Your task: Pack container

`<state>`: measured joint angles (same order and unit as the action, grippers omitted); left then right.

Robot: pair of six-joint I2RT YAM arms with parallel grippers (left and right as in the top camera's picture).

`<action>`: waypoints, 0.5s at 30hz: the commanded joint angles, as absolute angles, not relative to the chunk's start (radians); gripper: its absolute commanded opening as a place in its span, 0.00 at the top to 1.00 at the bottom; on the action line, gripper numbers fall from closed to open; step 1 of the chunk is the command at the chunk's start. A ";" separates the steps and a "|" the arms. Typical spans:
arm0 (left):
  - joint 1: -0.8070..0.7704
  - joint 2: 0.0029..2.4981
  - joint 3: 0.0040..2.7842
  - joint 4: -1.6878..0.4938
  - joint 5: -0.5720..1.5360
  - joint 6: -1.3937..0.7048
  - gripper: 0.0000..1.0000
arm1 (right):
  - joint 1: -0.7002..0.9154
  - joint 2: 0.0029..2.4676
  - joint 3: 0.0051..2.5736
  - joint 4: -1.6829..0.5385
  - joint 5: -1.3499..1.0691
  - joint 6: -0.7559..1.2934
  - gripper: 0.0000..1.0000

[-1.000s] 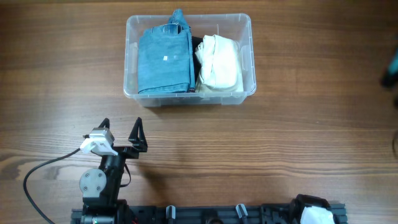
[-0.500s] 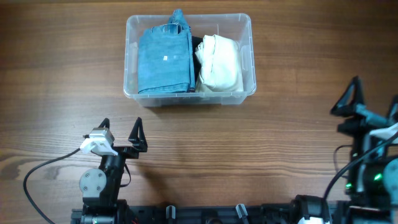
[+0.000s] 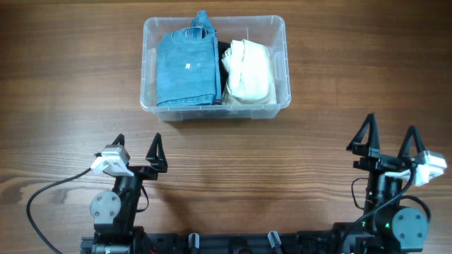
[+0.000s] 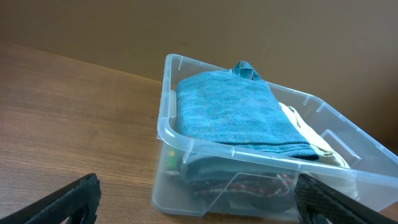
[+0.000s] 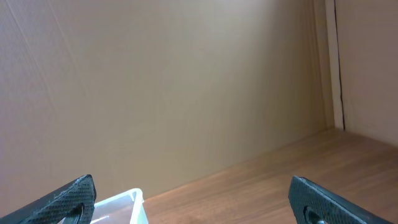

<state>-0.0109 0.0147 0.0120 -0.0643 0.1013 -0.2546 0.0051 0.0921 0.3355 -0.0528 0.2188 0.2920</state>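
With the right tool (image 3: 390,134) retracted level with the left tool (image 3: 138,144), both spread empty, the container (image 3: 212,113) is judged packed.

**Robotics laboratory bench.** The left arm (image 3: 113,208) and right arm (image 3: 392,219) are mounted on a black rail (image 3: 233,243) along the near edge of a wood-grain table (image 3: 63,106). A loose cable (image 3: 60,182) trails at the near left corner. Beyond the far edge rises a plain beige panel wall (image 5: 186,81), with a dark seam (image 5: 339,62) towards the right.
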 commanded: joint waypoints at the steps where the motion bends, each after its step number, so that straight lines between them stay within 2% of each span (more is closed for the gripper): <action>1: -0.004 0.007 0.006 -0.068 0.092 -0.270 0.00 | 0.010 0.017 0.266 -0.045 0.223 0.322 0.00; 15: -0.004 0.007 0.006 -0.068 0.092 -0.270 0.00 | 0.042 0.003 0.125 0.023 0.174 0.287 0.00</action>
